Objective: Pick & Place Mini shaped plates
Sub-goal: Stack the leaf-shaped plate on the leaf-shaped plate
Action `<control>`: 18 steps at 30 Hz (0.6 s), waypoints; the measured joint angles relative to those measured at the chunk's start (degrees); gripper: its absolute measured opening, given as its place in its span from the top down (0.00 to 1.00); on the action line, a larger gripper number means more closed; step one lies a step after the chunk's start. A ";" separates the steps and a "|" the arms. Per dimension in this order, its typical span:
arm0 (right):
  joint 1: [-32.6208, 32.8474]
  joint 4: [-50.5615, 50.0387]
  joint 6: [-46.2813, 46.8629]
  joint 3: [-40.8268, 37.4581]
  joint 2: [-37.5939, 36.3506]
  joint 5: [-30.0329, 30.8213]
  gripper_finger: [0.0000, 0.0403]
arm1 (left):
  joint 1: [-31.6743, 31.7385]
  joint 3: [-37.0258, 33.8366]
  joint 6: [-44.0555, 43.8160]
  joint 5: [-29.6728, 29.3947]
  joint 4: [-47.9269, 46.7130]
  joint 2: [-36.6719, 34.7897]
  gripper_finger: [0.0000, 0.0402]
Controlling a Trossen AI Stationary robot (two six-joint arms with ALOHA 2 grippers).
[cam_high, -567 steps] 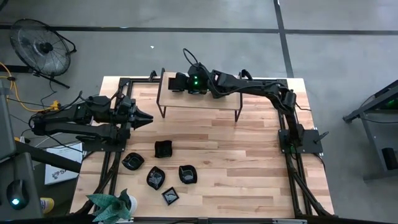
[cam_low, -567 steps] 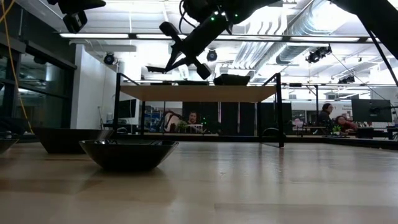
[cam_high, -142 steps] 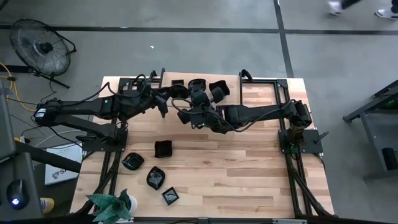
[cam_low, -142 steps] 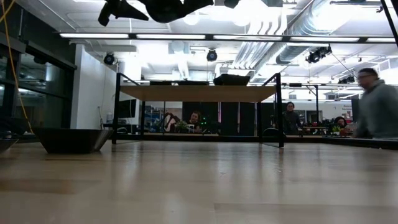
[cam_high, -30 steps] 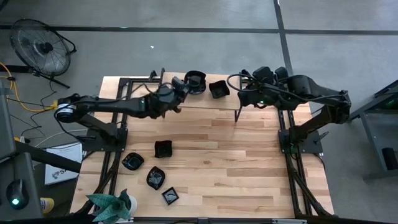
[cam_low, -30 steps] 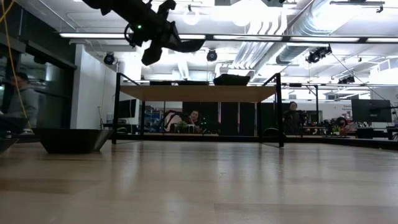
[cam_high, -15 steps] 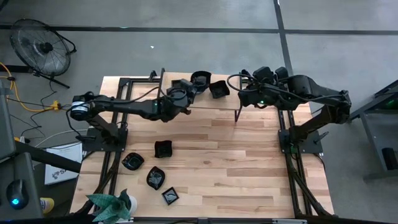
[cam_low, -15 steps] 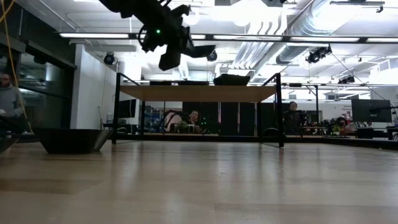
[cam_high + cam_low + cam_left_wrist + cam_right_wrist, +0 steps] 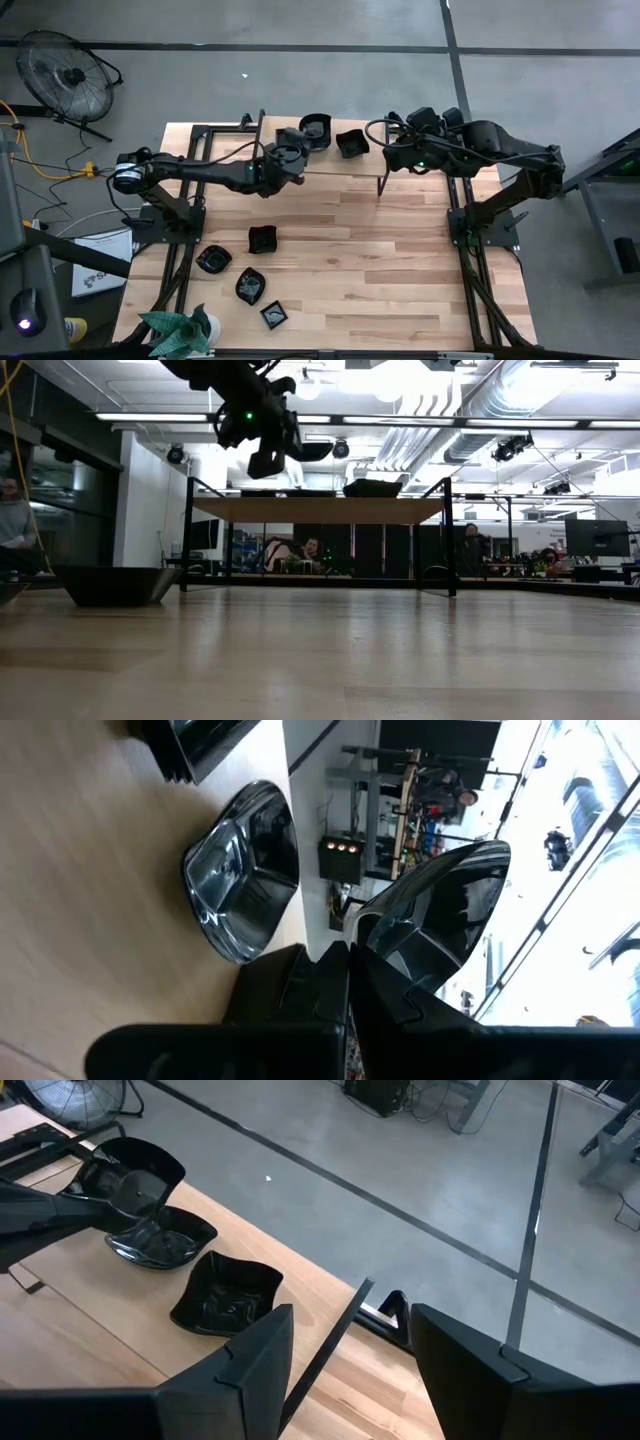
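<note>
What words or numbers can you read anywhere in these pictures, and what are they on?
None can be read.
The white sheet on the floor beside the table has dark print, too small and blurred to read.
The mini shaped plates, both arms and the fan show no lettering.
The box behind the plates shows only three glowing lights.

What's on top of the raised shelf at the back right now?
On the raised shelf rest three black plates. The left gripper, shut on a fourth plate, hangs over the first one and hides part of it. The right gripper waits open nearby.
</note>
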 joint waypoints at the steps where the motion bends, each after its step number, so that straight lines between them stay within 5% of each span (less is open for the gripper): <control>1: 0.00 0.00 0.00 0.00 0.00 -0.06 0.51 | -0.01 0.00 -0.03 0.05 -0.21 0.00 1.00; 18: 0.00 0.00 0.01 0.00 0.01 -0.11 0.51 | 0.17 0.00 -5.81 -0.22 -3.73 3.30 1.00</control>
